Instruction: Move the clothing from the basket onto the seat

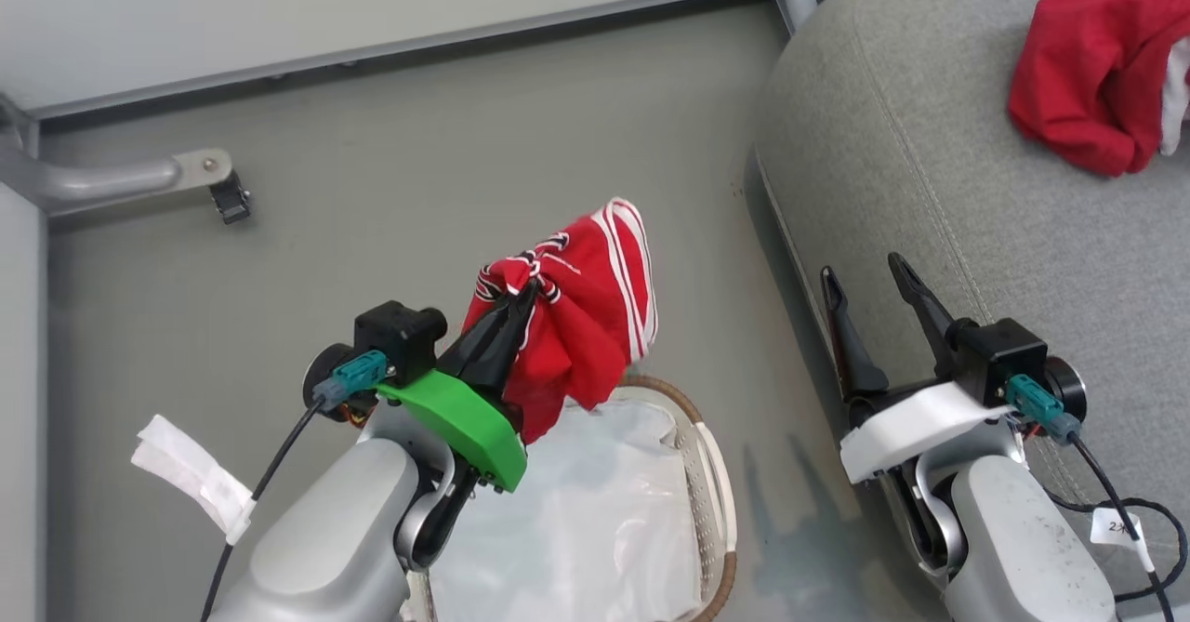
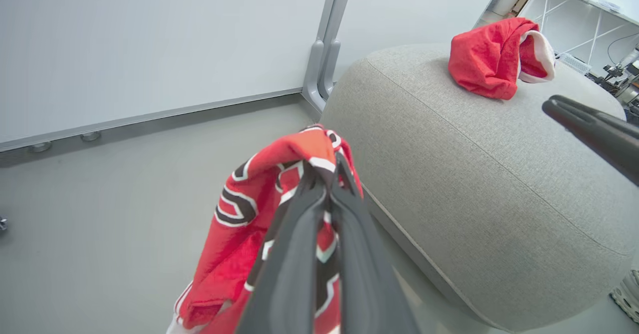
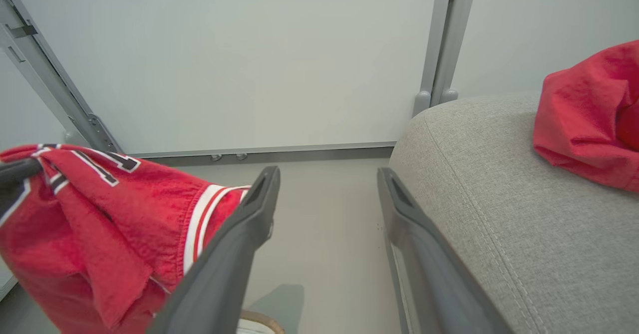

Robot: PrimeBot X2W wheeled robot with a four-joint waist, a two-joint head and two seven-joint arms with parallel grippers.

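DONE: plain garment [image 1: 1088, 73] lies at seat's [image 1: 930, 138] far right edge | LEFT PINCER [image 1: 521, 301]: clamped on lettered garment [image 1: 586, 315], held above basket [image 1: 716, 473] | RIGHT PINCER [image 1: 863, 269]: apart, empty, at seat's near edge | TO DO: you have this one garment to carry to seat.

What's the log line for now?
left pincer: shut on lettered garment, over basket | right pincer: open | plain garment: on seat
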